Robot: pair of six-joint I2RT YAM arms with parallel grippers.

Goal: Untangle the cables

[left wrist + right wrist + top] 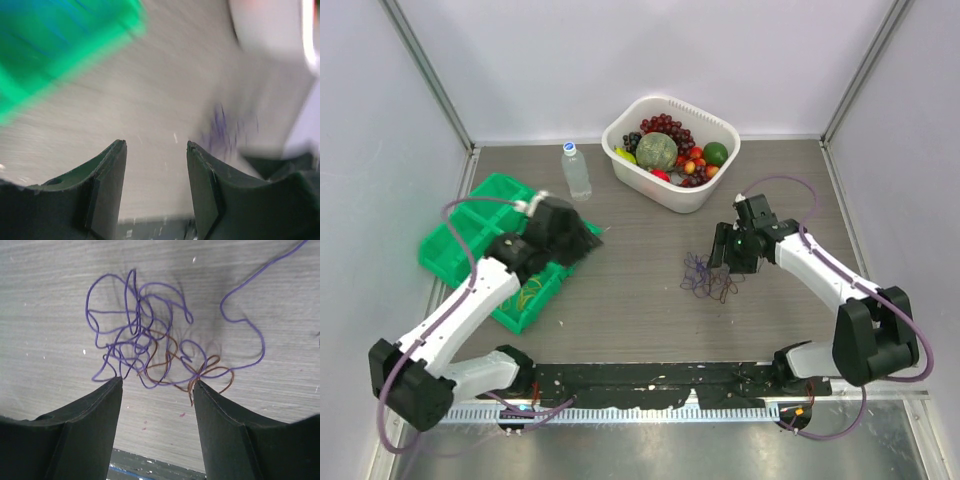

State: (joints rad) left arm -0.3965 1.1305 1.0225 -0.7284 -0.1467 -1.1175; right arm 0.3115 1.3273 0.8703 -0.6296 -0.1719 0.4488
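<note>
I read the counter (640, 320) as a matt grey-brown surface with a fine wood-like grain. The cables (140, 340) look like thin wire in smooth purple and brown plastic sheathing, faintly shiny. On the right tool (157, 385) the fingers (90, 430) are matt black plastic, slightly textured. The green compartment tray (455, 238) and the white basket (713, 183) look like smooth moulded plastic; the bottle (576, 172) is clear, glossy plastic.

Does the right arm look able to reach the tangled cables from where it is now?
Probably yes. The right end effector is open, its fingertips right at the edge of the cables, which lie loose on the table with nothing covering them.
</note>
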